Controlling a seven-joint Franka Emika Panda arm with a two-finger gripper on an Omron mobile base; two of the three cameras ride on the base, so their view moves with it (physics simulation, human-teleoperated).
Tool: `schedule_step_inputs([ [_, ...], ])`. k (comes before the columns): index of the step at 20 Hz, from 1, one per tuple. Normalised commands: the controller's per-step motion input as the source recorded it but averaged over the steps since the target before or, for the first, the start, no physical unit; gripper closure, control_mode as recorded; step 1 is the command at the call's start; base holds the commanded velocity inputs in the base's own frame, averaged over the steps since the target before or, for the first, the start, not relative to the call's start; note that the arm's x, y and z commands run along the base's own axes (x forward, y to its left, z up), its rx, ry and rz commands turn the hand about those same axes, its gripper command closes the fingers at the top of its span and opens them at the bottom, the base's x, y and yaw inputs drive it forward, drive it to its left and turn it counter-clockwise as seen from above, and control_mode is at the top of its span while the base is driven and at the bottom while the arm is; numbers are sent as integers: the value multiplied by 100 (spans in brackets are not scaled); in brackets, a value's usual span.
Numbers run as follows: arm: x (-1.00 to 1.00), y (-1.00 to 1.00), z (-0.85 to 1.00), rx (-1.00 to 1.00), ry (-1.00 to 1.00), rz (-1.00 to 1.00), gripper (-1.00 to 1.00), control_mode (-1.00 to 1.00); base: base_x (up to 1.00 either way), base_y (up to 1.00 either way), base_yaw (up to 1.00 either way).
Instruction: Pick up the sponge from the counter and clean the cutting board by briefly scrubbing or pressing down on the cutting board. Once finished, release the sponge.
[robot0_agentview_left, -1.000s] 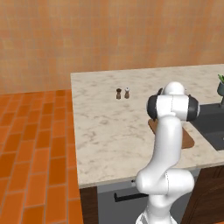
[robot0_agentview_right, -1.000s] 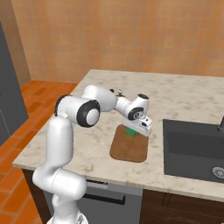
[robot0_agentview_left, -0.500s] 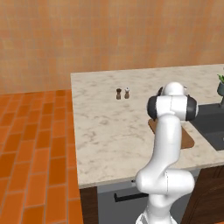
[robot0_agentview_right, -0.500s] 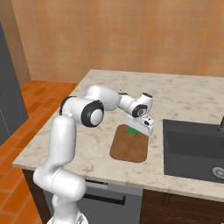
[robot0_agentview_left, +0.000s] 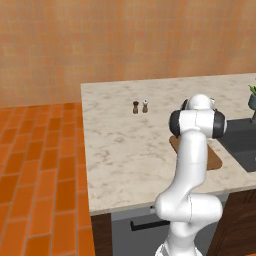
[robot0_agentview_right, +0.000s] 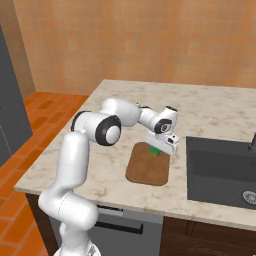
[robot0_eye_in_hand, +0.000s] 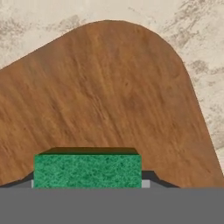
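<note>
The green sponge (robot0_eye_in_hand: 87, 170) sits between my fingertips, with the gripper (robot0_eye_in_hand: 87, 184) shut on it. In the right base view the gripper (robot0_agentview_right: 161, 144) holds the sponge (robot0_agentview_right: 155, 149) low over the far end of the brown cutting board (robot0_agentview_right: 147, 167). Whether the sponge touches the wood I cannot tell. The hand view looks down on the cutting board (robot0_eye_in_hand: 109, 96), with its rounded corner and the marbled counter (robot0_eye_in_hand: 197, 39) beyond. In the left base view my own arm hides the hand, and parts of the cutting board (robot0_agentview_left: 216, 160) show on either side of it.
A dark sink basin (robot0_agentview_right: 220, 172) lies just right of the board. Two small shakers (robot0_agentview_left: 140, 106) stand further back on the counter (robot0_agentview_left: 120, 150). A potted plant (robot0_agentview_left: 252, 97) sits at the far right edge, behind the sink (robot0_agentview_left: 245, 142).
The hand with the sponge has shifted slightly sideways over the board's far end, and the arm's links have swung a little. The board and shakers have not moved.
</note>
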Motion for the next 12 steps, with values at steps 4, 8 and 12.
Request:
schedule_step_inputs([
  [4, -21, -55, -7, 0, -4, 0, 100, -100, 0, 0, 0],
  [8, -37, -40, -23, 0, -6, 0, 100, -100, 0, 0, 0],
  [12, -27, -19, -55, 0, -1, 0, 100, -100, 0, 0, 0],
])
